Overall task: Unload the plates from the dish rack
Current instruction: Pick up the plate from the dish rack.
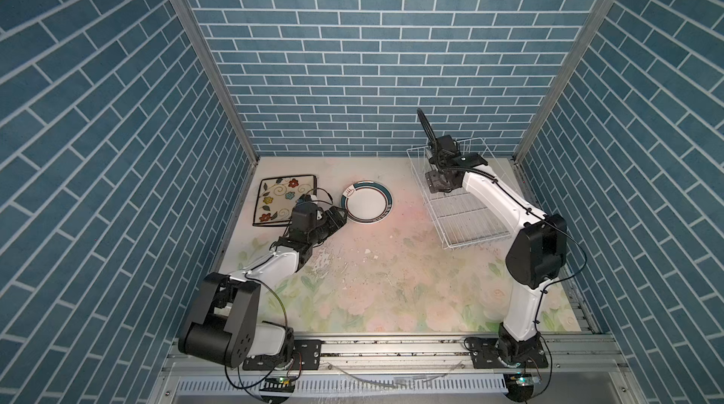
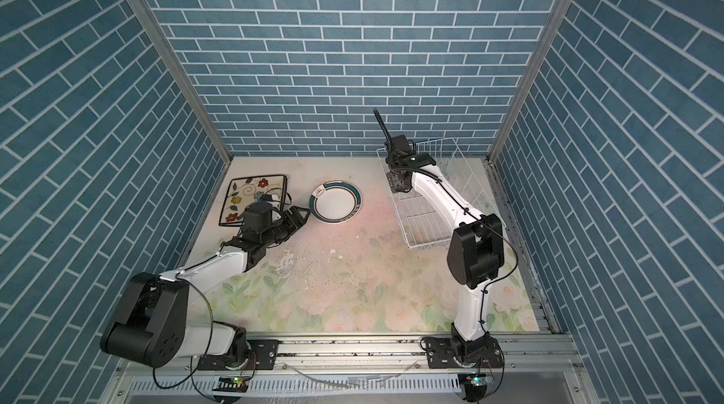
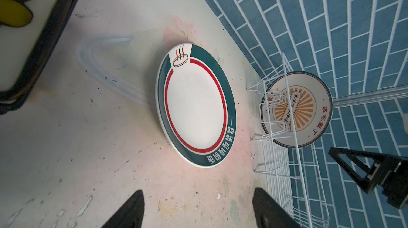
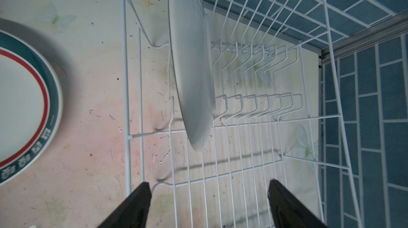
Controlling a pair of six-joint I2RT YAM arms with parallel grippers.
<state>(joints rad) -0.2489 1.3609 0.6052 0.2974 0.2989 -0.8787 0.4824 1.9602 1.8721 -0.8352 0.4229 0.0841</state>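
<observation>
round white sunburst plate (image 3: 309,105) stands upright among back tines of the white wire dish rack (image 1: 466,218); closing off-centre, the empty, parted right gripper (image 4: 208,183) could snag wire or topple it; left gripper (image 3: 198,190) parted too.

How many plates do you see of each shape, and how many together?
Square plates: 1, the flowered plate, flat on the table.
Round plates: 2, the teal-rimmed plate flat on the table, and the sunburst plate standing in the dish rack.
Total: 3 plates.
</observation>
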